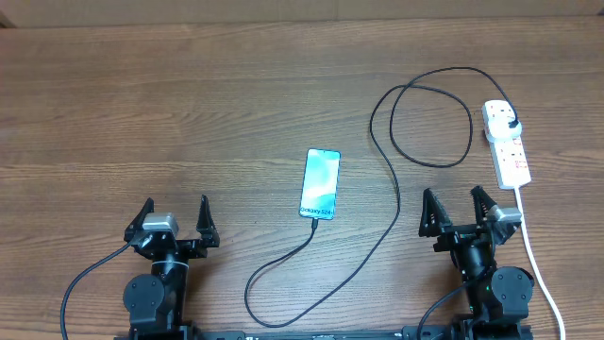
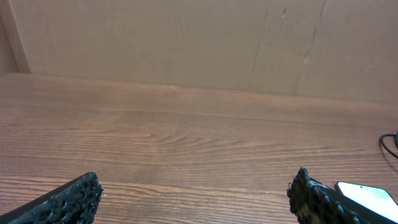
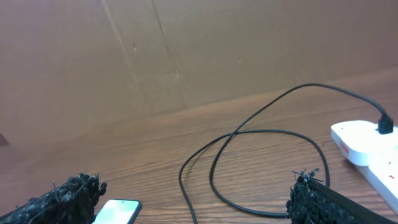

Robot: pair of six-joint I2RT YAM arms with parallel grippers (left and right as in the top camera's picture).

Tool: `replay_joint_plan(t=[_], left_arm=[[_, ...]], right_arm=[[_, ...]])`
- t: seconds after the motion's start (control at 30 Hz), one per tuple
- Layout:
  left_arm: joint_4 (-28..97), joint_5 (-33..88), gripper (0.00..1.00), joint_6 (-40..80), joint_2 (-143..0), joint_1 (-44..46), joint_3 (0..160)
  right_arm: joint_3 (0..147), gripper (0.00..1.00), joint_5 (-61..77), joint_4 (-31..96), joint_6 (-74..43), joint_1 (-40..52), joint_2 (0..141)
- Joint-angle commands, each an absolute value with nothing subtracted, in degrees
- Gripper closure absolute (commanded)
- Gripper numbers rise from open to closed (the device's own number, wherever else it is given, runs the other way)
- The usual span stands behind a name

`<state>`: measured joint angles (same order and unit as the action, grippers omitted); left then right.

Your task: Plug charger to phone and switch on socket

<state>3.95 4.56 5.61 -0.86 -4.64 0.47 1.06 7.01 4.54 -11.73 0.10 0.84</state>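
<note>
Phone [image 1: 320, 184]: lying flat mid-counter [image 1: 189, 113], screen up & glowing cyan, btwn the two arms.
Charger [image 1: 397, 194]: black cable looping across R half of counter; connector tip meeting phone's near edge; plug head sitting in far end of socket.
Socket [image 1: 507, 144]: white strip lying far R; white lead [image 1: 534, 255] trailing toward near edge, passing R arm.
Switches [image 1: 514, 156]: red; on/off not readable.
L end effector [image 1: 176, 203]: fingers standing apart, gripping nothing, well apart from phone.
R end effector [image 1: 453, 194]: fingers standing apart, gripping nothing, sitting btwn cable & white lead, near socket.
</note>
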Motion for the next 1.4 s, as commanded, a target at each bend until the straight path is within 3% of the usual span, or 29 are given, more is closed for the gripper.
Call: replay_joint_plan(t=[0.0, 0.17, 0.47, 1.37], left_arm=[[4.1, 5.4, 0.01, 5.6, -0.2, -5.2, 0.3], [4.1, 5.4, 0.00, 5.6, -0.3, -5.2, 0.3], [4.1, 5.4, 0.00, 5.6, -0.3, -5.2, 0.3], [4.1, 5.4, 0.00, 5.6, -0.3, -5.2, 0.3]], right_arm=[[0.4, 0.00, 4.9, 4.6, -7.0, 0.4, 0.2], [0.4, 0.00, -0.6, 4.9, -6.7, 0.4, 0.2], [0.4, 0.00, 1.2, 4.9, 3.4, 3.2, 0.2], [0.4, 0.00, 1.1, 4.8, 4.6, 5.1, 0.1]])
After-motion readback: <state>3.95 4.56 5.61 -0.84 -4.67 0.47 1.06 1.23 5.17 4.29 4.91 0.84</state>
